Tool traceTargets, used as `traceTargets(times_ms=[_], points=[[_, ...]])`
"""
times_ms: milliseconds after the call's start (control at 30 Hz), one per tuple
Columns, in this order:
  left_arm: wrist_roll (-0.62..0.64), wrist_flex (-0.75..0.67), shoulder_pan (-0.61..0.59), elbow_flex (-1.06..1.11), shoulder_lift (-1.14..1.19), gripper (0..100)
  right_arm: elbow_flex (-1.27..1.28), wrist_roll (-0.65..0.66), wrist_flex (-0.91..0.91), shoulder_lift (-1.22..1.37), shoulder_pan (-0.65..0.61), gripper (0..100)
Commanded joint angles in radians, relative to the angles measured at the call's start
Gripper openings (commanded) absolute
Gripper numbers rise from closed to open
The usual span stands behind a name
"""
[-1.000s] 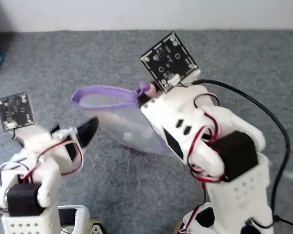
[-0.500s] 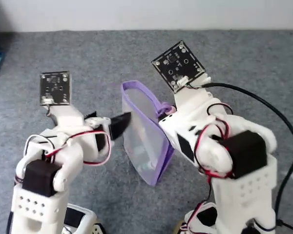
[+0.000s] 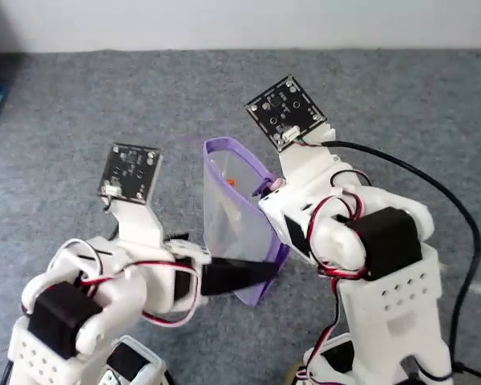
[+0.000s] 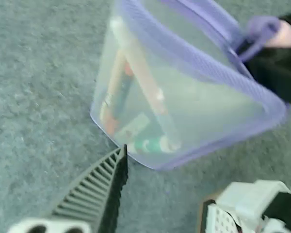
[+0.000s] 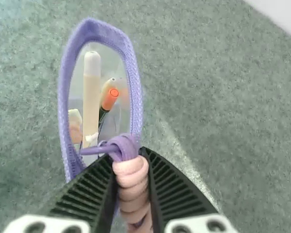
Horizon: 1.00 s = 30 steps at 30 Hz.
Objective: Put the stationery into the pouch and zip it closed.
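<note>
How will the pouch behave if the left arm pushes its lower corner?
Likely floppy: the pouch is thin and clear, held by its zipper pull in the right gripper, so it may swing. Pens pooled at its bottom add weight.

No legible text anywhere, any print on the stationery inside the pouch too blurred to read, markings on the circuit boards too small to read
</note>
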Motion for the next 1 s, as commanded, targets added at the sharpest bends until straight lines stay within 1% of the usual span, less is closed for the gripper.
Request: traceTargets(times_ms=[0, 167, 233, 367, 533, 700, 767, 967], points=[[0.06, -0.038, 0.057, -0.025, 0.017, 53, 0.014, 0.0, -0.021, 0.025, -0.019, 0.7], [0.069, -0.167, 0.057, 0.116, 0.017, 53, 0.011, 0.002, -0.013, 0.015, -0.064, 0.7], [0.101, -0.216, 0.057, 0.173, 0.017, 53, 0.011, 0.002, -0.015, 0.015, -0.065, 0.7], [0.123, -0.255, 0.055, 0.266, 0.017, 53, 0.002, 0.006, -0.012, 0.013, -0.064, 0.7], [0.135, -0.233, -0.049, 0.285, 0.017, 53, -0.055, 0.008, -0.01, 0.018, -0.062, 0.7], [0.066, -0.19, -0.138, 0.285, 0.009, 53, -0.06, 0.005, 0.039, 0.016, -0.062, 0.7], [0.037, -0.161, -0.164, 0.283, 0.008, 53, -0.06, 0.008, 0.041, 0.016, -0.041, 0.7], [-0.06, -0.034, -0.229, 0.191, 0.008, 53, -0.06, 0.009, 0.047, 0.015, 0.012, 0.7]])
